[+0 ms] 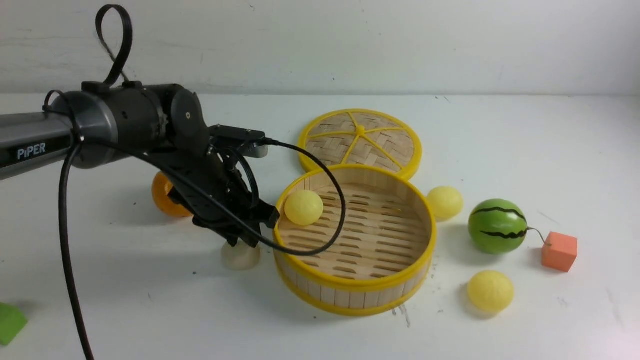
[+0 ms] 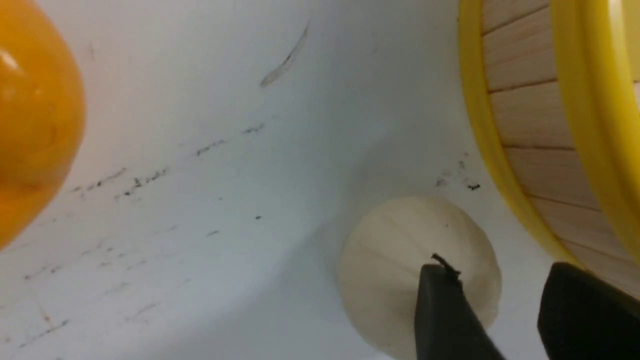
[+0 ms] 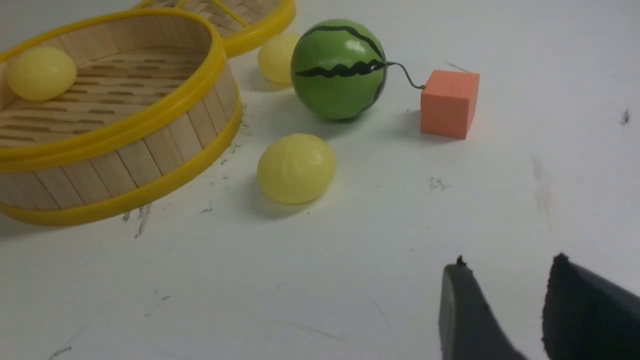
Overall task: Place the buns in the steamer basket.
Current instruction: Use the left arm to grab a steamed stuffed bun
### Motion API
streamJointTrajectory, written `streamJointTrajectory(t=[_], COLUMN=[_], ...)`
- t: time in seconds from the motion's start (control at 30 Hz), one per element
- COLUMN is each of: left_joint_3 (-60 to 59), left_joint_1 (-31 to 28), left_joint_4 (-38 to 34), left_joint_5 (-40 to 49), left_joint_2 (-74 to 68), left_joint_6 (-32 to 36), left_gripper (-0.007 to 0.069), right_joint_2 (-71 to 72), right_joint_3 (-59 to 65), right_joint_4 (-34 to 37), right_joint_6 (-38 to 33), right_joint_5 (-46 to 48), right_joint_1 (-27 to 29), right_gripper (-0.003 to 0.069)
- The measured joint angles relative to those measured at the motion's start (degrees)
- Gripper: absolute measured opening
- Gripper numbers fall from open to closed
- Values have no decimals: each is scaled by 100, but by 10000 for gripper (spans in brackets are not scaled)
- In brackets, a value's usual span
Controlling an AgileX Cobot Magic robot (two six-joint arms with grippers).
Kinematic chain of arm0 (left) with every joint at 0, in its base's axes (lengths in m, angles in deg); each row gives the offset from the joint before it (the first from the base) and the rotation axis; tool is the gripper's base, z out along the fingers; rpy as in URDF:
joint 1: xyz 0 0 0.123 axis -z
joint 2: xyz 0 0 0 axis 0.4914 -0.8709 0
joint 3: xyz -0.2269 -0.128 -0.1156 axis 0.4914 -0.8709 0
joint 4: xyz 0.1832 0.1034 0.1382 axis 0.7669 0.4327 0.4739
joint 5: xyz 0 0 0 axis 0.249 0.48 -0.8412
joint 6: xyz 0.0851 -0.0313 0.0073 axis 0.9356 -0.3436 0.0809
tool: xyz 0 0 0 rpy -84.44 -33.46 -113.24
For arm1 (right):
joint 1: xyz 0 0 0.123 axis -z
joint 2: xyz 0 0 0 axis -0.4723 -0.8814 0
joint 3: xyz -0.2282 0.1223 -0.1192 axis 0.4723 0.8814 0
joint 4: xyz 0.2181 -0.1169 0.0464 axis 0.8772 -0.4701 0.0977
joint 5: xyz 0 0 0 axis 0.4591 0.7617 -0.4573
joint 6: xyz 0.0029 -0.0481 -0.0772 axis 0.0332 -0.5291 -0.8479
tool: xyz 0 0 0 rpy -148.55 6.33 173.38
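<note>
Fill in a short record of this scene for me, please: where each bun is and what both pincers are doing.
steamer basket: holds one yellow bun by its left wall
off-white bun: on the table left of the basket, under the left pincer
far yellow bun: on the table right of the basket
near yellow bun: same side, closer to the camera
left pincer: open, gripping nothing
right pincer: open, gripping nothing
buns outside the basket: three

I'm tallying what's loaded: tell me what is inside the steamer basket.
One pale yellow bun lies on the slatted floor of the steamer basket, by its left wall. The other visible slats are bare. Its near wall hides the front strip of floor.
</note>
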Motion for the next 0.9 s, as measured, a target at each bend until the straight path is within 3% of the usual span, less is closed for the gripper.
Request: streamJointTrajectory(t=[0.53,0.73,0.9], left_joint_3=[0,0,0], left_joint_1=[0,0,0], left_joint_4=[264,285,285], left_joint_5=[-210,-218,-190], left_joint_2=[-25,-157,-184], left_joint_6=[6,12,12], left_gripper=[255,81,29], right_joint_2=[0,0,0], right_joint_3=[0,0,0], right_joint_4=[0,0,0], right_joint_6=[0,0,0], right_joint_5=[0,0,0], right_joint_1=[0,0,0], right_gripper=[239,239,239])
